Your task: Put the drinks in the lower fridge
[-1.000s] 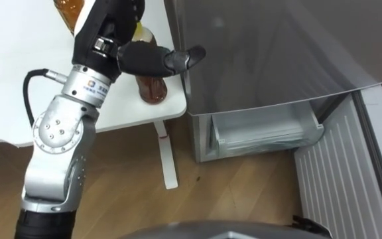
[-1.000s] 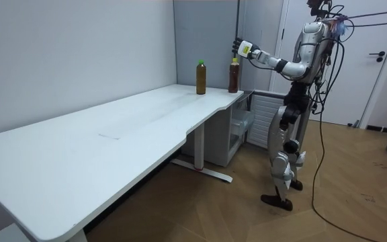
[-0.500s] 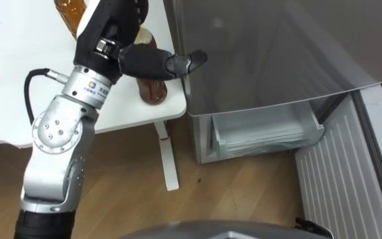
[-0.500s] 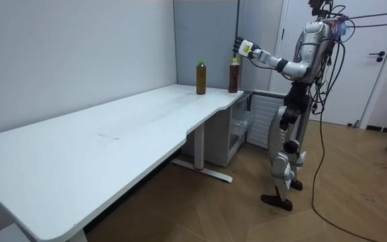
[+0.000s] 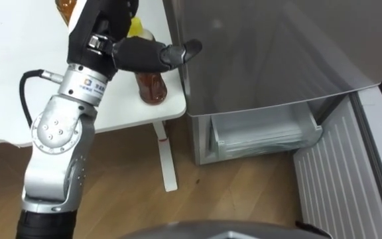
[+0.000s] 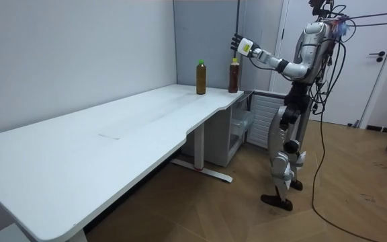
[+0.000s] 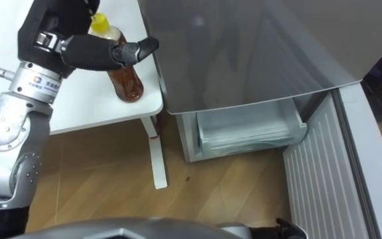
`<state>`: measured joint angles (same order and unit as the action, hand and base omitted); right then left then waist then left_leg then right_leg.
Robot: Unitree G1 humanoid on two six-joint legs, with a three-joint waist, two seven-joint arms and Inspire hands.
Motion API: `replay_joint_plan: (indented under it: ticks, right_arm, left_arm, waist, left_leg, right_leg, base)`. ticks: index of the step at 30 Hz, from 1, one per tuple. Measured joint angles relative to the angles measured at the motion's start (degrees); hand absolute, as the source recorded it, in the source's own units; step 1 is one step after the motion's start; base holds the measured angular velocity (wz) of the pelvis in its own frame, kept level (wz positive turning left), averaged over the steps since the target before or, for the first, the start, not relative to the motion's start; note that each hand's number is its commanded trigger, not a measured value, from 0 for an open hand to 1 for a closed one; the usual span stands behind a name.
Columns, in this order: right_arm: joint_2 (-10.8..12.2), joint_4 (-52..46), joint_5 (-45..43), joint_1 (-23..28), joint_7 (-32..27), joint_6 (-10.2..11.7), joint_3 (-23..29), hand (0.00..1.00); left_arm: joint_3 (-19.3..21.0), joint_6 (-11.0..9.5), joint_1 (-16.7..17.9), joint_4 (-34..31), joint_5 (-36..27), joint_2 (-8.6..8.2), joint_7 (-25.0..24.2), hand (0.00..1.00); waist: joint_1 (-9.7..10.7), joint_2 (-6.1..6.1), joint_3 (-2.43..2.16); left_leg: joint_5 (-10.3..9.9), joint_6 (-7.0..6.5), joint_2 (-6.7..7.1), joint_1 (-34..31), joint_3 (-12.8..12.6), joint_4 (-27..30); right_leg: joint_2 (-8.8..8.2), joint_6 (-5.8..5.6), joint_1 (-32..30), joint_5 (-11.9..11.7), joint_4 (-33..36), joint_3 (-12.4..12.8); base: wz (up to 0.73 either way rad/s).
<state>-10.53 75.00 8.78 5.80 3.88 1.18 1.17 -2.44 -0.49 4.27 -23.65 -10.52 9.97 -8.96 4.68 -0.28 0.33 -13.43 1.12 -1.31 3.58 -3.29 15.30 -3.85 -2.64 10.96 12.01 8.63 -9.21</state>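
Observation:
A brown drink bottle (image 5: 151, 83) with a yellow cap (image 5: 136, 26) stands upright at the corner of the white table (image 5: 12, 99), next to the fridge. My left hand (image 5: 111, 30) hovers just above it, open, thumb stretched out toward the fridge, holding nothing. In the room view my left hand (image 6: 237, 44) is raised over the bottle (image 6: 233, 75). A second brown bottle (image 6: 201, 77), green-capped, stands further in on the table. The lower fridge drawer (image 5: 264, 129) stands open and holds nothing I can see.
The grey fridge front (image 5: 264, 46) rises right beside the table corner. Its lower door (image 5: 340, 172) is swung open to my right. Wooden floor (image 5: 231, 199) lies below; the table leg (image 5: 166, 156) stands near the drawer.
My left hand has risen a little above the bottle, so more of the yellow cap shows. Both bottles stand as before.

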Motion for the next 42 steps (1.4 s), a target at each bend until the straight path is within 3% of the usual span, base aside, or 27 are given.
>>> replay_joint_plan:
  ticks: [15, 21, 35, 42]
  right_arm:
    - [0.5, 0.6, 0.0, 0.0, 0.0, 0.7, 0.0, 0.00]
    - [0.5, 0.9, -0.1, 0.0, 0.0, 0.7, 0.0, 0.00]
    - [0.2, 0.9, -0.2, -0.1, -0.4, 0.0, 0.0, 0.00]
    - [0.4, 0.5, -0.3, -0.2, -0.8, 0.0, 0.0, 0.00]
  left_arm:
    - [1.4, -0.9, 0.0, 0.6, 1.3, -0.66, 6.2, 0.00]
    - [2.2, -1.2, 0.8, 3.0, 1.3, -1.67, 8.3, 0.00]
    - [2.0, -1.2, 1.3, 6.4, 1.3, -2.50, 8.3, 0.00]
    - [-0.6, -1.1, 1.8, 8.0, 1.2, -2.59, 7.6, 0.00]
  waist:
    - [-1.9, -0.42, 0.02]
    - [-2.0, -0.27, 0.07]
    - [-1.6, 0.10, 0.04]
    - [-1.0, 0.05, 0.06]
  left_leg:
    - [0.0, 0.00, 0.06, 0.1, 0.0, 0.0]
    - [0.0, -0.01, 0.00, -0.4, 0.2, 0.0]
    - [0.0, -0.01, -0.05, -0.9, 0.3, 0.2]
    - [0.0, 0.01, -0.03, -0.9, 0.4, 0.0]
  right_leg:
    - [0.05, 0.02, 0.1, 0.0, -0.4, 0.3]
    - [0.08, 0.03, -0.1, 0.0, 0.0, 0.2]
    - [0.14, 0.13, -0.1, -0.1, 0.1, -0.2]
    - [0.14, 0.12, -0.1, -0.1, 0.1, -0.4]
  base:
    - [0.00]
    - [0.00]
    - [0.00]
    - [0.00]
